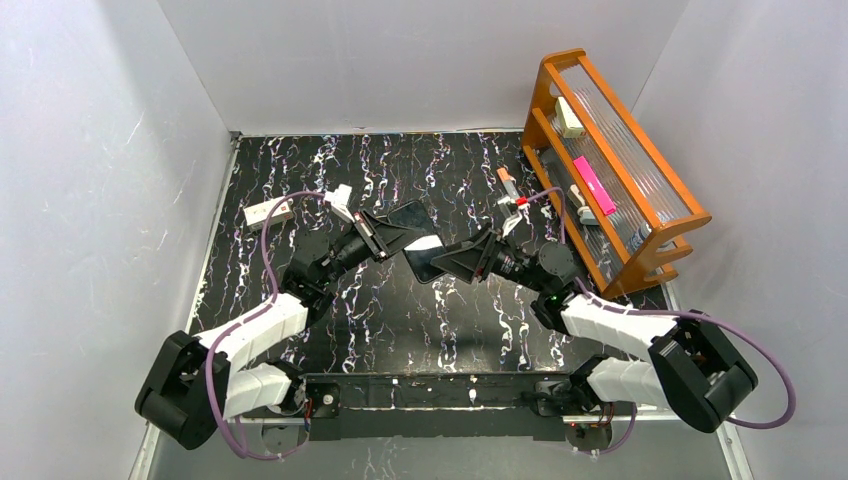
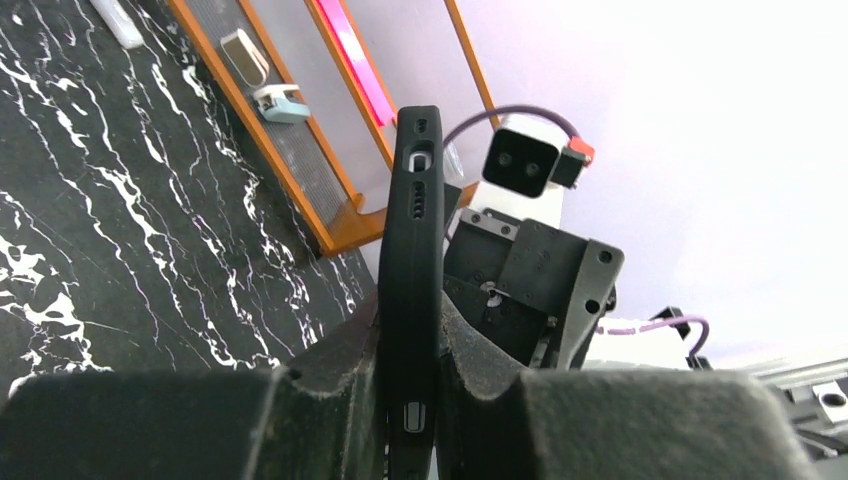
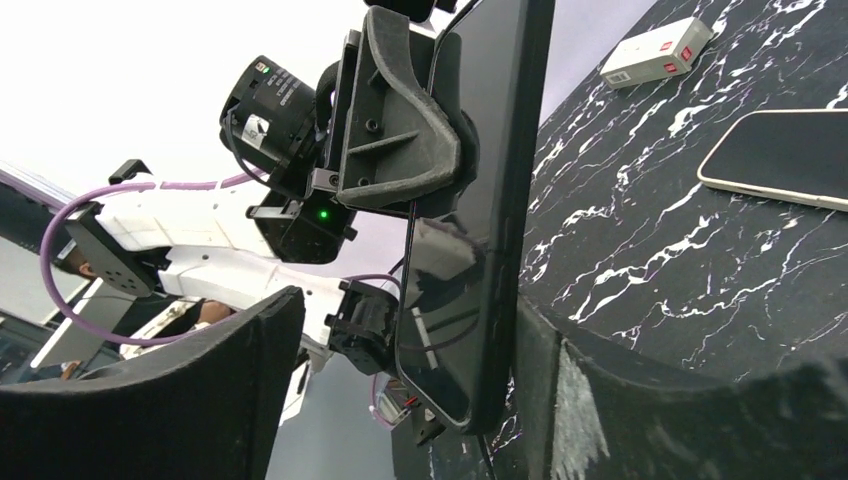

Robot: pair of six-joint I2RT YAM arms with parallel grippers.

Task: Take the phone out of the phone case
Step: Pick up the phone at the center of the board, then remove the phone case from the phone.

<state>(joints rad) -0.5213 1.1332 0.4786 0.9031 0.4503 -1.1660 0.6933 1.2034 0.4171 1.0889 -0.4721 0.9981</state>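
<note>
Holding the phone case (image 2: 410, 280) off the surface (image 1: 400, 330), roughly above its middle, the left gripper (image 1: 378, 232) is seen with its jaws clamped across the case's broad faces. One pad is pressed on the glossy front. The phone (image 3: 480, 250) is judged to be still seated in the case: its reflective screen is framed by the black rim, and no gap is noted along the edge in the left wrist view. The right gripper (image 1: 452, 262) is brought up to the opposite end with its jaws open. One finger lies just beside the case's edge, the other well apart from it; contact cannot be confirmed. Extraction is therefore judged not yet begun: a grip by the right jaws and the separation itself remain to be done. A flat dark slab (image 3: 790, 160) with a pale rim is noted lying on the surface, with a white box toward the far left corner. The slab looks like a smartphone.
</note>
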